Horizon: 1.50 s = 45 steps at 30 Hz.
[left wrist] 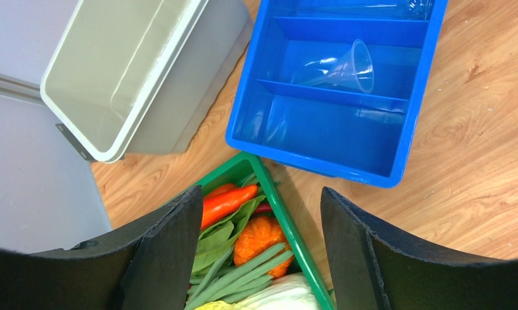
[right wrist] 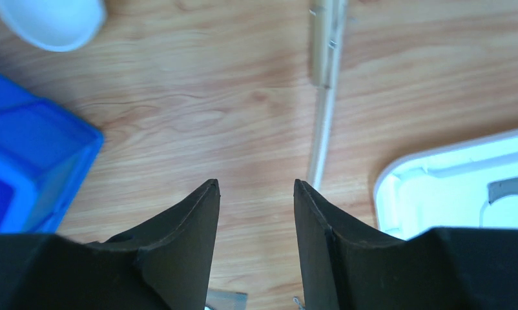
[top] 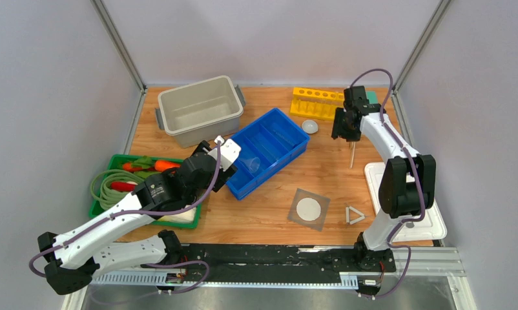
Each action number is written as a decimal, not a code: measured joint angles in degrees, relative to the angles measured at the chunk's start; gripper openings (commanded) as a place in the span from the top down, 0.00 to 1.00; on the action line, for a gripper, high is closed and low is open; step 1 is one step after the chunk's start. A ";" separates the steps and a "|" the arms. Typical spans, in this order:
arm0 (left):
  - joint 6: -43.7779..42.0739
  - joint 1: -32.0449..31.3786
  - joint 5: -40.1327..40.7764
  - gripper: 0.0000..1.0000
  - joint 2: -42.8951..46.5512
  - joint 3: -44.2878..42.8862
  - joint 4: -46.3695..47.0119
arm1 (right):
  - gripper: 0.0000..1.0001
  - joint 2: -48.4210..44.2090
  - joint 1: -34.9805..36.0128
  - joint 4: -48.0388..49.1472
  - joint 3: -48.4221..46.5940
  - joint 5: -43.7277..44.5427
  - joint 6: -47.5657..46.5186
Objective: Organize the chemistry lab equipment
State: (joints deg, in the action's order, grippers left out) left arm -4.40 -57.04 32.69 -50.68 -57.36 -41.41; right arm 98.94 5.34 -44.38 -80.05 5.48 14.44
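Wood tabletop point(top: 321, 174), pickup stage: right gripper point(right wrist: 255, 184), jaws spread empty, hovers beside thin clear rod point(right wrist: 324, 77); next likely centre, descend, pinch. Left gripper point(left wrist: 261, 197), jaws apart, near blue tray point(left wrist: 308, 161).

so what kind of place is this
Probably a robot test cell staged as a lab bench: a wooden table inside grey walls, left arm and right arm bolted at its edge, and a yellow test-tube rack sharing it with a green crate of vegetables.
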 measured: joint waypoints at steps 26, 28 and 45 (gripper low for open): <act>0.04 0.00 2.23 0.32 0.63 0.00 0.00 | 0.80 11.56 -7.78 -0.26 3.91 -0.11 1.09; 0.04 0.00 2.34 0.34 0.57 0.00 0.00 | 0.89 11.56 -7.78 -0.15 3.96 0.00 0.81; 6.93 0.00 0.11 0.37 -0.63 -1.20 -0.11 | 1.00 -11.41 -4.31 8.37 19.96 -14.51 4.44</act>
State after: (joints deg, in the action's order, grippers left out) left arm 2.52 -57.04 32.80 -51.31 -58.57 -41.52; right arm 87.53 1.04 -36.01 -60.10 -9.04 18.87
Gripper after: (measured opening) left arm 0.629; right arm 0.034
